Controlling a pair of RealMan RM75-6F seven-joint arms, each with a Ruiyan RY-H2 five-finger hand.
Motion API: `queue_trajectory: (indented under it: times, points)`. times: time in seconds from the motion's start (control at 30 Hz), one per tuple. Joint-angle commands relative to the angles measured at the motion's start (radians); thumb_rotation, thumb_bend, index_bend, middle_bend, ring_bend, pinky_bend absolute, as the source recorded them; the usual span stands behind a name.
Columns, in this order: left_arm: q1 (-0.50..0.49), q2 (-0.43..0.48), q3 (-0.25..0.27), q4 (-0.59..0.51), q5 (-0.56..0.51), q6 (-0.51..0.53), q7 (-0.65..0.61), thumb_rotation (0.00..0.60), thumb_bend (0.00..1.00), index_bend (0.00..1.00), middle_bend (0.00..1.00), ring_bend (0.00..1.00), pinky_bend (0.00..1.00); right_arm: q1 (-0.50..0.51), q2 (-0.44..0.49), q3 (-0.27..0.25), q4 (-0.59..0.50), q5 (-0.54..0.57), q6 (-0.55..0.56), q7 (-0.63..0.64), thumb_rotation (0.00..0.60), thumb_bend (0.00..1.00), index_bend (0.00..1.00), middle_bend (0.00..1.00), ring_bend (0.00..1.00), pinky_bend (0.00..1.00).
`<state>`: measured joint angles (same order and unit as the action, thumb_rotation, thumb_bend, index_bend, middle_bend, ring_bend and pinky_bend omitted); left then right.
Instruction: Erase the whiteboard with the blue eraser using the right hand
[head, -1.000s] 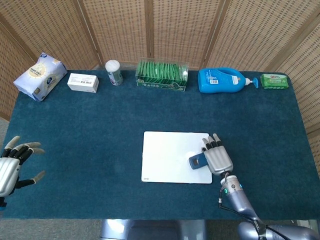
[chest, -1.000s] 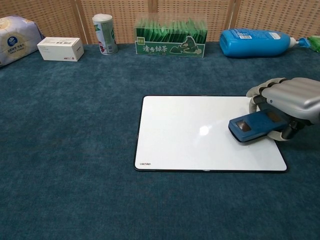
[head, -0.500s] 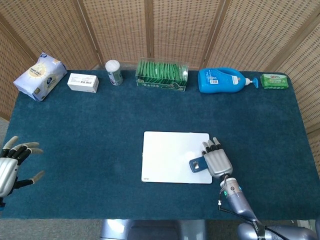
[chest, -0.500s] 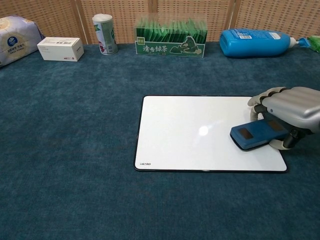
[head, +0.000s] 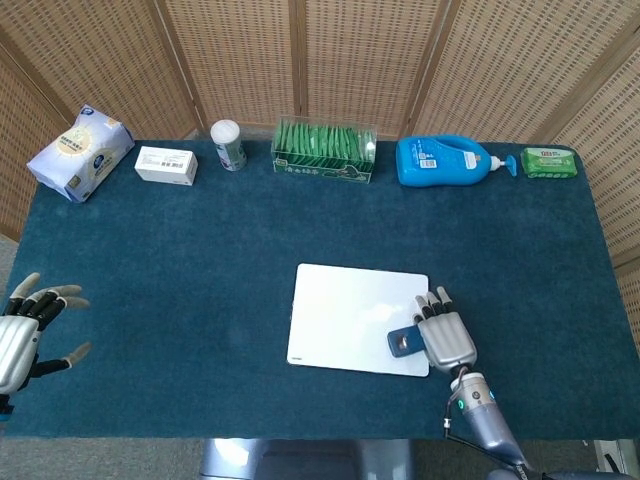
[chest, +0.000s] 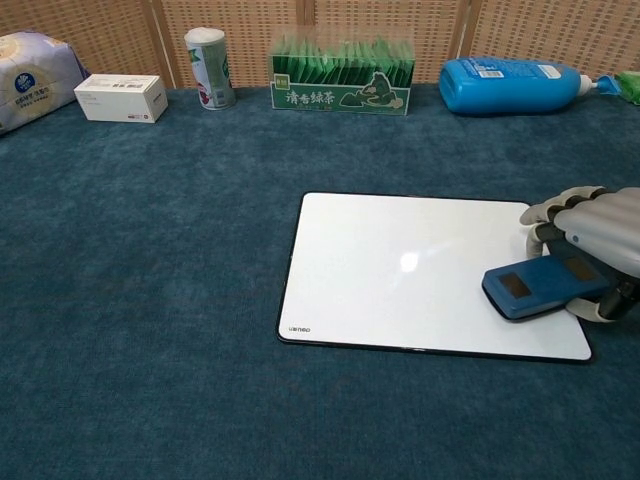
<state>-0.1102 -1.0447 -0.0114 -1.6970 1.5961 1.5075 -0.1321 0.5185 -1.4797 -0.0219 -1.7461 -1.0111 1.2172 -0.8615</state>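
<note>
The whiteboard (head: 350, 318) (chest: 400, 270) lies near the table's front, a little right of centre, its surface blank white. My right hand (head: 446, 335) (chest: 598, 240) grips the blue eraser (head: 404, 342) (chest: 540, 286), which lies flat on the board's near right corner. My left hand (head: 28, 330) hovers at the far left front edge, fingers spread, holding nothing; the chest view does not show it.
Along the back edge stand a tissue pack (head: 80, 152), a white box (head: 166, 164), a small can (head: 228, 145), a green tea box (head: 325, 152), a blue detergent bottle (head: 445, 161) and a green pack (head: 548, 162). A wicker screen stands behind.
My right hand has dragged the eraser toward the near right corner, and the whiteboard has slid to the right and turned slightly with it. The left hand has stayed put.
</note>
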Motion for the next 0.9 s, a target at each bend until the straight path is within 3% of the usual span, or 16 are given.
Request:
queue_trajectory:
  times: [0.03, 0.4, 0.9]
  points:
    - [0.001, 0.0, 0.0, 0.002, -0.003, 0.0, -0.001, 0.6, 0.26, 0.36, 0.28, 0.26, 0.07, 0.001, 0.0, -0.001, -0.008, -0.002, 0.002, -0.008, 0.6, 0.41, 0.72, 0.13, 0.0, 0.0]
    - [-0.004, -0.001, -0.003, 0.008, -0.004, -0.006, -0.008, 0.6, 0.27, 0.36, 0.28, 0.26, 0.07, -0.013, -0.017, -0.017, -0.036, -0.022, 0.024, -0.036, 0.6, 0.41, 0.72, 0.13, 0.0, 0.0]
    - [0.006, 0.003, -0.001, 0.007, -0.007, 0.006, -0.007, 0.6, 0.26, 0.36, 0.28, 0.26, 0.07, 0.031, -0.038, 0.028, 0.044, -0.016, -0.041, -0.02, 0.6, 0.41, 0.72, 0.13, 0.0, 0.0]
